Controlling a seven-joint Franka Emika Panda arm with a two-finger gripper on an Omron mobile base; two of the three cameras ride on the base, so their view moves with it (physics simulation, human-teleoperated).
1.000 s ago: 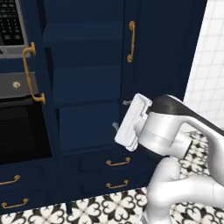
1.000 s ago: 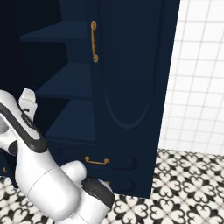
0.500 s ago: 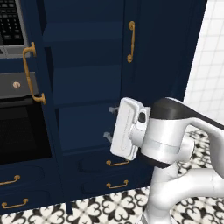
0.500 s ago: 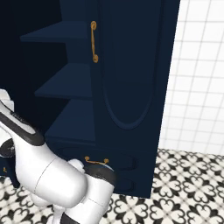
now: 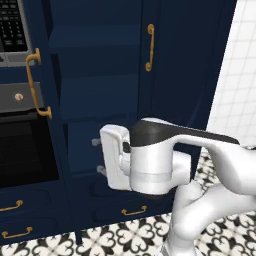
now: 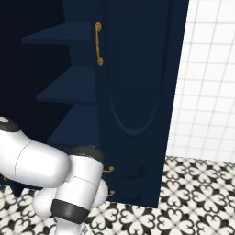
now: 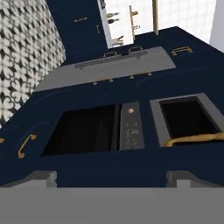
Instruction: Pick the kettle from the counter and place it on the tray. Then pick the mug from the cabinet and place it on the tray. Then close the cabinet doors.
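Note:
The cabinet [image 5: 100, 75] stands in front of me, navy blue, with bare inner shelves [image 6: 62, 89]. Only the left cabinet door is swung open: the left door [image 5: 47, 100] carries a brass handle over the oven front, and the right door [image 6: 137, 78] has its handle at the inner edge. My gripper [image 5: 97, 156] hangs at the height of the lowest shelf and points left, open, with nothing between its fingers. In the hand view the gripper [image 7: 111, 177] faces the black-fronted oven unit [image 7: 131, 127]. The kettle, the tray and the mug are out of view.
The oven unit [image 5: 20, 150] stands left of the cabinet, partly behind the open left door. Two drawers with brass handles [image 5: 134, 212] lie under the shelves. A white tiled wall [image 6: 206, 82] rises on the right, above a patterned floor [image 6: 193, 193].
The hand has swung left and dropped lower in front of the cabinet, turning to point at the oven side. The fingers have stayed open. The cabinet doors have not moved.

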